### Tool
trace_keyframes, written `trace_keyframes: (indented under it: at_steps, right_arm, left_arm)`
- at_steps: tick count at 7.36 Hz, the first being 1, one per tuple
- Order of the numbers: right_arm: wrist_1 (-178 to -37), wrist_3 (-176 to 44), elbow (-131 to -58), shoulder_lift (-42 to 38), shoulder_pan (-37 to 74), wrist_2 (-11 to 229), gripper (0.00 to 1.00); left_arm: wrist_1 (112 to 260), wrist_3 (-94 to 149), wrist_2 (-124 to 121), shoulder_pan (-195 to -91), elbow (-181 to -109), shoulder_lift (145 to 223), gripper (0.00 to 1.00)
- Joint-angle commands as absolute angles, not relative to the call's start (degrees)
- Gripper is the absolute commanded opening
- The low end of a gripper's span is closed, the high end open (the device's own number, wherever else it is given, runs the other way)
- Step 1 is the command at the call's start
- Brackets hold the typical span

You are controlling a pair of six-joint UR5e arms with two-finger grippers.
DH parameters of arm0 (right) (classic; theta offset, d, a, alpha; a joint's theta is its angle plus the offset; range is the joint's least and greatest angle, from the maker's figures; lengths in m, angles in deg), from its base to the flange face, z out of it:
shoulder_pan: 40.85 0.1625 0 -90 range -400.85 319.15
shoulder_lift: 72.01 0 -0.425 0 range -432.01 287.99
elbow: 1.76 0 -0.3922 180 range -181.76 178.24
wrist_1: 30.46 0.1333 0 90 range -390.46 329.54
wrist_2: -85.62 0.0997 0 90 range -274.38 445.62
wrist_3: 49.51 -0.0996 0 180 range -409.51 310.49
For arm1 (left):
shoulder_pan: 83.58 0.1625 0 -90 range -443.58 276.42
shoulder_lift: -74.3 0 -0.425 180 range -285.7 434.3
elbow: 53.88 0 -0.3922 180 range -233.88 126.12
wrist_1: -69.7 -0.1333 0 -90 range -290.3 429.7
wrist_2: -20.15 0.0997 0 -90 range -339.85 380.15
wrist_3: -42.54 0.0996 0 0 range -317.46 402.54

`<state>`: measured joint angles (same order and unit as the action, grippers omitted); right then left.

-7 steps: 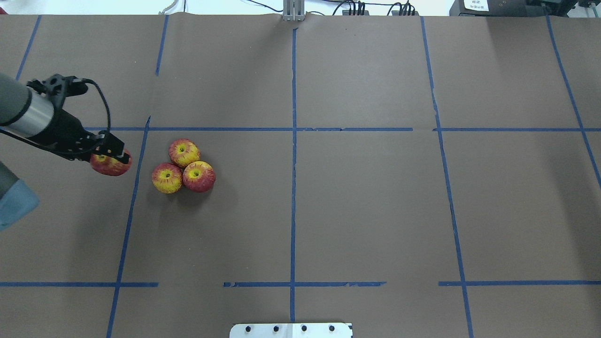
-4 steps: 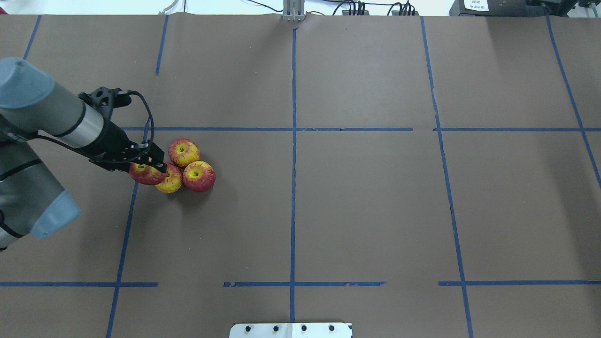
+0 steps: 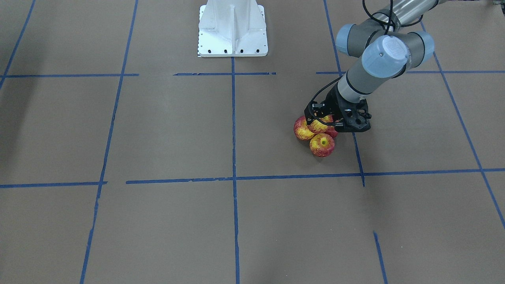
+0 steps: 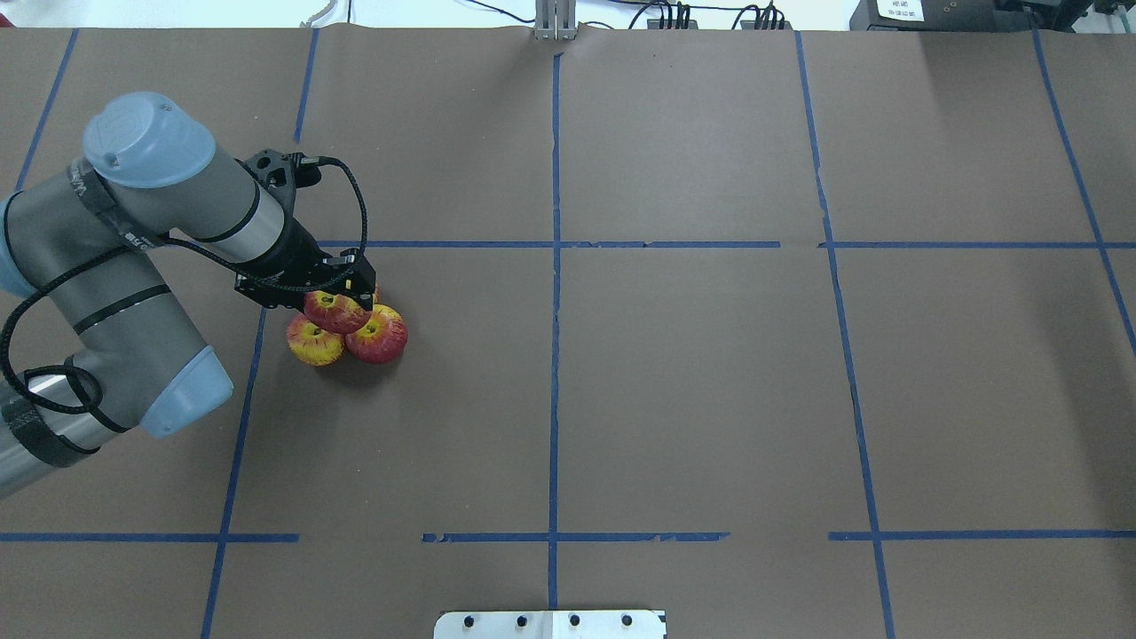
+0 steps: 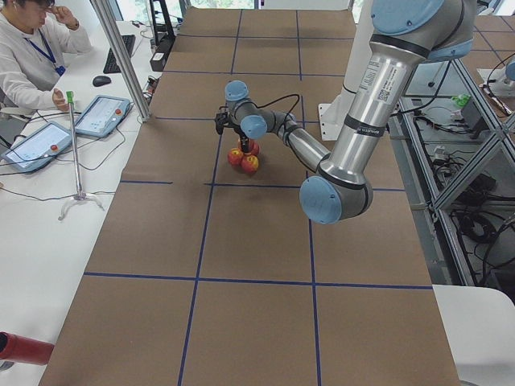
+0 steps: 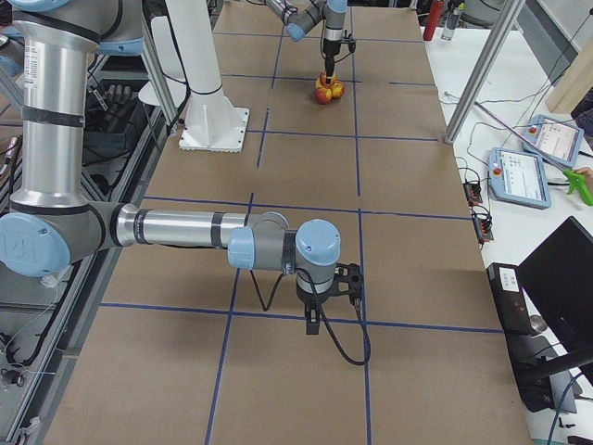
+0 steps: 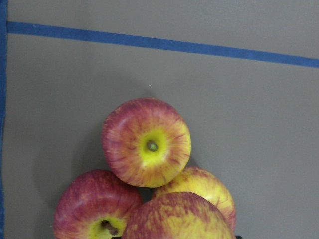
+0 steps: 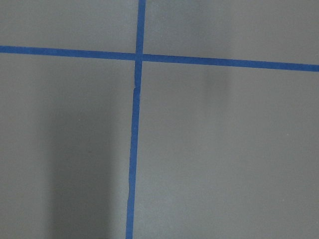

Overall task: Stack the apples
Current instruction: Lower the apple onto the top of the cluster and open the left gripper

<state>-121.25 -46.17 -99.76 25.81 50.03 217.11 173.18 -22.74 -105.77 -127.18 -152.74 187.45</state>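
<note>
Three apples sit bunched on the brown-papered table, touching one another in a tight triangle. They lie out in front of the robot's white base and off to its left side. A fourth apple is pinched between the fingers of the left hand, which is closed on it from above with the fingers pointing down. This apple hangs right over the middle of the triangle. In the left wrist view it overlaps two of the lower ones, though whether it rests on them I cannot tell. In the overhead view the hand and its apple cover most of the one lying farthest from the base, and the two nearer ones show their yellow stem dimples. The right hand hangs low over the table, well away from the base on the opposite side and far from every apple. Only a side view shows it, so how far its fingers are parted cannot be told. Its wrist camera sees only paper and a crossing of blue tape lines.
</note>
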Motion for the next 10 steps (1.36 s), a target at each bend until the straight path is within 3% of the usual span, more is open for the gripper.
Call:
trace_keyframes:
  at_steps: [1,4,5,6,7,9,10]
  right_arm:
    - [-121.3,-46.2,-99.8,25.8,50.0,217.1,1.0]
    - [-121.3,-46.2,-99.8,25.8,50.0,217.1,1.0]
    - [-121.3,-46.2,-99.8,25.8,50.0,217.1,1.0]
    - [-121.3,-46.2,-99.8,25.8,50.0,217.1,1.0]
    - [-121.3,-46.2,-99.8,25.8,50.0,217.1,1.0]
    - [-121.3,-46.2,-99.8,25.8,50.0,217.1,1.0]
    - [-121.3,-46.2,-99.8,25.8,50.0,217.1,1.0]
  left_arm:
    - [173.1,-22.8,-105.0,-127.1,-152.4,187.1,0.0]
    - [173.1,-22.8,-105.0,-126.1,-152.5,187.2,0.0]
    - [173.1,-22.8,-105.0,-126.0,-152.5,187.1,0.1]
    - [173.1,-22.8,-105.0,-126.0,-152.4,187.1,0.38]
    - [173.1,-22.8,-105.0,-125.9,-152.5,187.1,0.54]
    - [173.1,-22.8,-105.0,-125.9,-152.4,187.0,1.0]
    - [173.1,-22.8,-105.0,-125.9,-152.5,187.0,1.0]
